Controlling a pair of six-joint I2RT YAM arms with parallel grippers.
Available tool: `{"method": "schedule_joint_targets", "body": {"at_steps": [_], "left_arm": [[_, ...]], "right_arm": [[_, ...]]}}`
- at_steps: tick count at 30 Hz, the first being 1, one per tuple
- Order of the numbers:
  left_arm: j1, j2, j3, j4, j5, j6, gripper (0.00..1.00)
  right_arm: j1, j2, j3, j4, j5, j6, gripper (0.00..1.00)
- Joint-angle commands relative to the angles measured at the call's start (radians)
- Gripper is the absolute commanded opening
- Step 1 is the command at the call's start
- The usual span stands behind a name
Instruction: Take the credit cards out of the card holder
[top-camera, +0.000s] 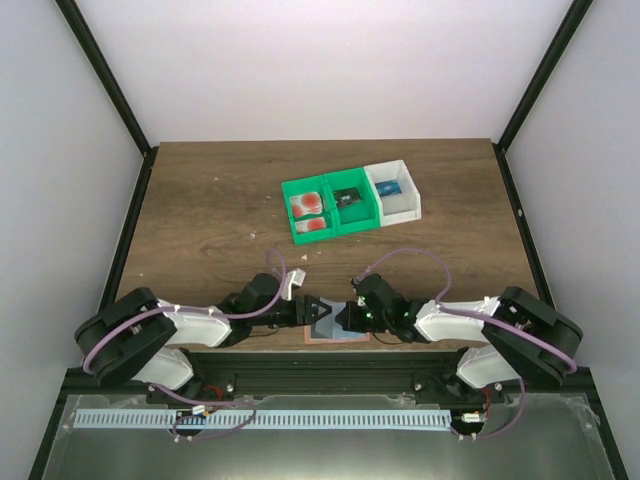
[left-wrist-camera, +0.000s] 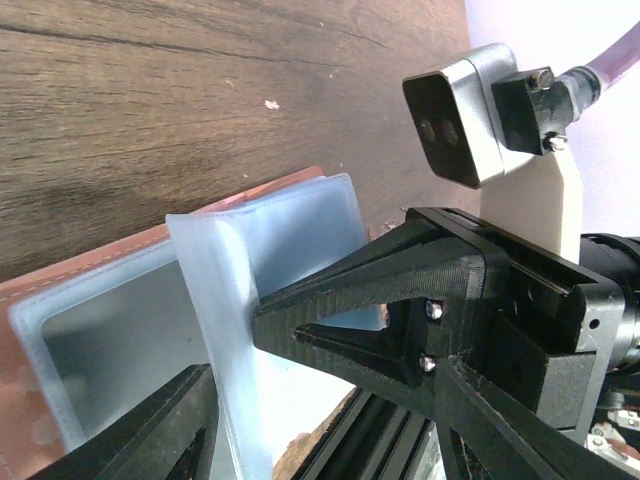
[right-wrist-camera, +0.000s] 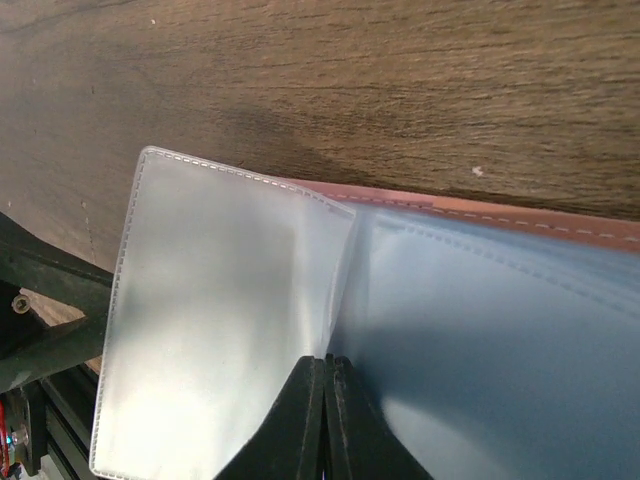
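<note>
Close to the arm bases, the card holder is kept open on the desk, one clear leaf pinched by the pressed-together right pincer and the left pincer spread just beside. The leaf could be torn by a hard pull. Well beyond both, credit cards are seen in a green bin.

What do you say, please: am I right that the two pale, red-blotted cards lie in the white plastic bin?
No: the two pale, red-blotted cards lie in the green plastic bin, not the white plastic bin, per the top external view.
</note>
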Motion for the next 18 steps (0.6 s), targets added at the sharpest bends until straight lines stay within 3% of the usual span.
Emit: {"method": "schedule_joint_targets", "body": {"at_steps": [1, 9, 18], "left_arm": [[-0.003, 0.022, 0.018, 0.029, 0.032, -0.013, 0.61], [-0.006, 0.056, 0.023, 0.091, 0.071, -0.044, 0.61], [-0.044, 0.069, 0.047, 0.158, 0.092, -0.089, 0.61]], "right_arm": [[0.008, -0.016, -0.009, -0.04, 0.02, 0.002, 0.03], [0.008, -0.082, 0.022, -0.099, 0.039, -0.012, 0.16], [0.008, -0.332, -0.028, -0.216, 0.169, 0.027, 0.3]]}}
